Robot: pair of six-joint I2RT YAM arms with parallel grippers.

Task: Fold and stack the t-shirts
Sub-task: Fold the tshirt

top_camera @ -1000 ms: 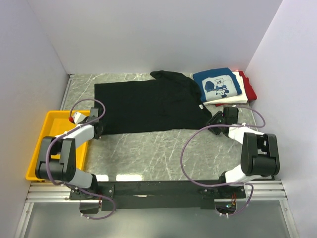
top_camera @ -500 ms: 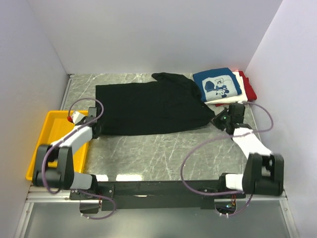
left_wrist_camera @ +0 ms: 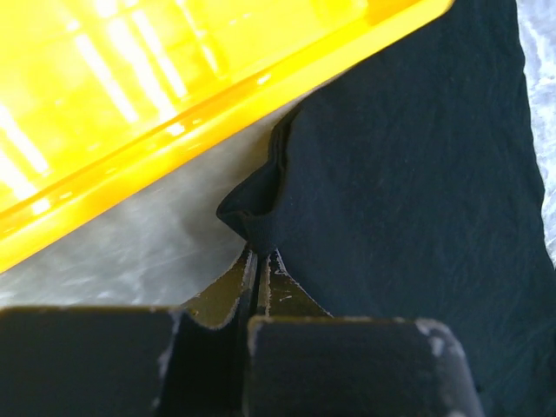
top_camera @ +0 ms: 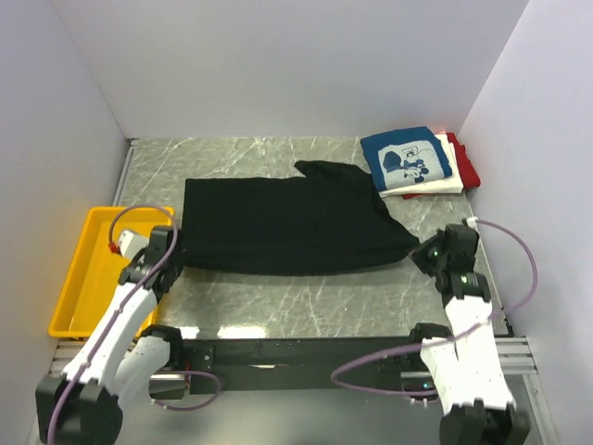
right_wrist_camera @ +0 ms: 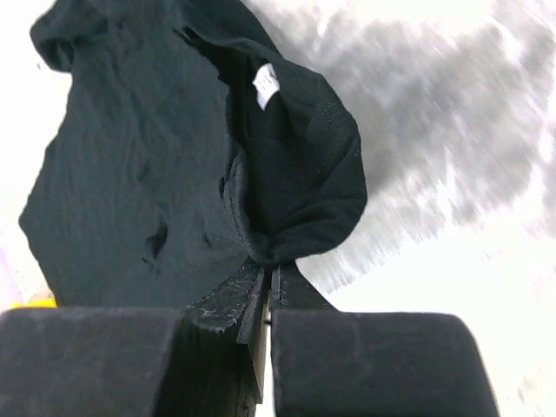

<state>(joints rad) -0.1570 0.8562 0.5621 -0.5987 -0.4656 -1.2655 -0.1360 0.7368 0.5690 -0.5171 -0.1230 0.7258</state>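
The large black t-shirt [top_camera: 287, 222] lies spread across the middle of the marble table. My left gripper [top_camera: 170, 252] is shut on its near left corner, seen pinched in the left wrist view [left_wrist_camera: 257, 254]. My right gripper [top_camera: 422, 250] is shut on its near right corner by the collar, whose white label [right_wrist_camera: 265, 84] shows in the right wrist view [right_wrist_camera: 271, 265]. A folded stack stands at the back right: the blue t-shirt with white cartoon print [top_camera: 406, 159] on top, a white one [top_camera: 435, 185] under it, a red one [top_camera: 465, 165] at the bottom.
A yellow plastic tray [top_camera: 83, 269] sits at the left edge, close beside my left gripper; its rim also shows in the left wrist view [left_wrist_camera: 174, 104]. White walls close in the table at the back and both sides.
Both grippers have pulled back toward the near edge, dragging the black t-shirt with them. The shirt has slid nearer and away from the folded stack.
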